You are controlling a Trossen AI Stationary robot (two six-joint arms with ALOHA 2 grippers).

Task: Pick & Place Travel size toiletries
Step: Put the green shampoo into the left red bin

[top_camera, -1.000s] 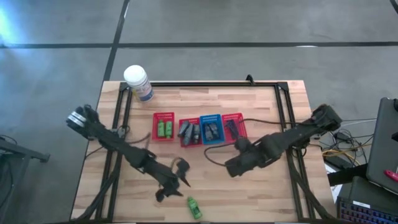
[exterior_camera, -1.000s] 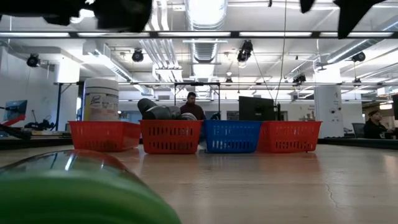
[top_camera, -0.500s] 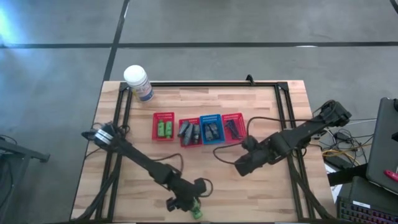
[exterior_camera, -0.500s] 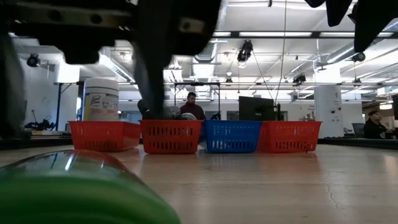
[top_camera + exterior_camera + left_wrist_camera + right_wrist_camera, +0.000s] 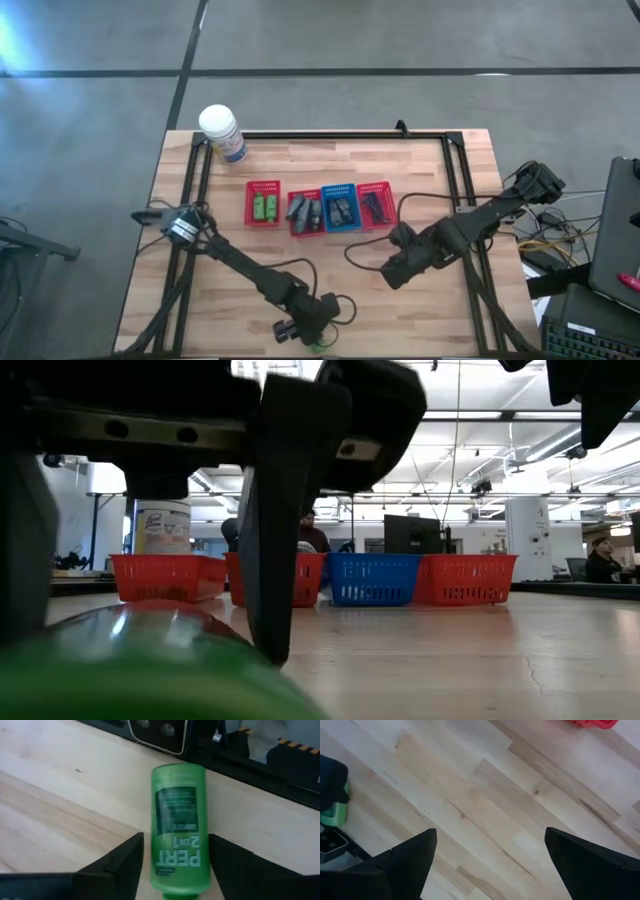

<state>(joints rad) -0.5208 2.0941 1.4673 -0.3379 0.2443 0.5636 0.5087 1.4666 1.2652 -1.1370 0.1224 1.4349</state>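
Green bottle (image 5: 179,827) (table (image 5: 420,160) edge) between fingers (image 5: 132,855)

High view: overhead, straight down, far; whole counter (image 5: 420,310), both arms, floor around.

Low view: counter-top height at near edge, level across boards toward room; green bottle (image 5: 130,670) and left tool (image 5: 150,520) fill foreground, very close; basket row (image 5: 310,578) mid-distance.

Left wrist view: looks down past own fingers (image 5: 125,865), close on same green bottle (image 5: 179,825) by counter edge.

Right wrist view: angled down on bare boards, higher; catches green bottle (image 5: 334,812) at frame edge.

Shared: bottle in all four views; basket row (image 5: 320,207) in high and low.
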